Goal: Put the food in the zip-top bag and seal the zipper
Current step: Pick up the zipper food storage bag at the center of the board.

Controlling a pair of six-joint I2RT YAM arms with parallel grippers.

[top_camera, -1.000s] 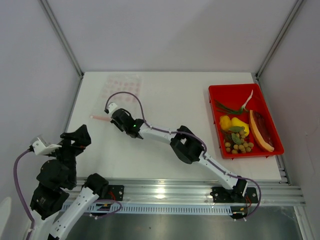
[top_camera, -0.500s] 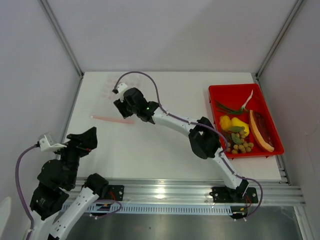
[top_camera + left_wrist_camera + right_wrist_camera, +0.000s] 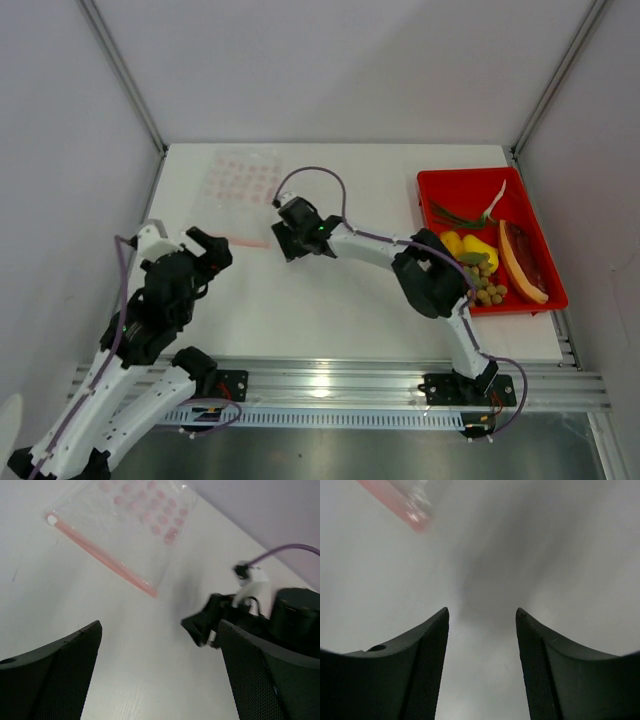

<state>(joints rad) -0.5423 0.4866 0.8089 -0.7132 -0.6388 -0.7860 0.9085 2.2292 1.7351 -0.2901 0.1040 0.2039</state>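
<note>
The left jaws stand wide apart, the right jaws only partly open, and nothing is held in either pair.

Ahead of the left jaws, and off to their left in the left wrist view, the zip-top bag [image 3: 135, 515] lies flat on the table [image 3: 150, 670]. Its zipper [image 3: 100, 555] runs along the edge nearest those jaws, well apart from them. Ahead and to the right of the same jaws sits the wrist of the right arm [image 3: 295, 615].

From above, the right jaws point toward the zipper's right-hand end and lie just beside it. In the right wrist view, that pink-red end shows ahead of the gap and to its left, not between the jaws. The view is blurred, so the jaws may or may not touch the strip.

Well behind the right jaws, back past the arm's elbow, a red tray [image 3: 470, 174] holds the food [image 3: 478, 268]:
- a green onion [image 3: 462, 215] at the far end
- yellow peppers [image 3: 466, 244] in the middle
- an olive-green grape bunch [image 3: 482, 292] at the near end
- an orange-red melon slice [image 3: 521, 262] along the side farthest from both pairs of jaws

The elbow overlaps the tray's near left wall.
</note>
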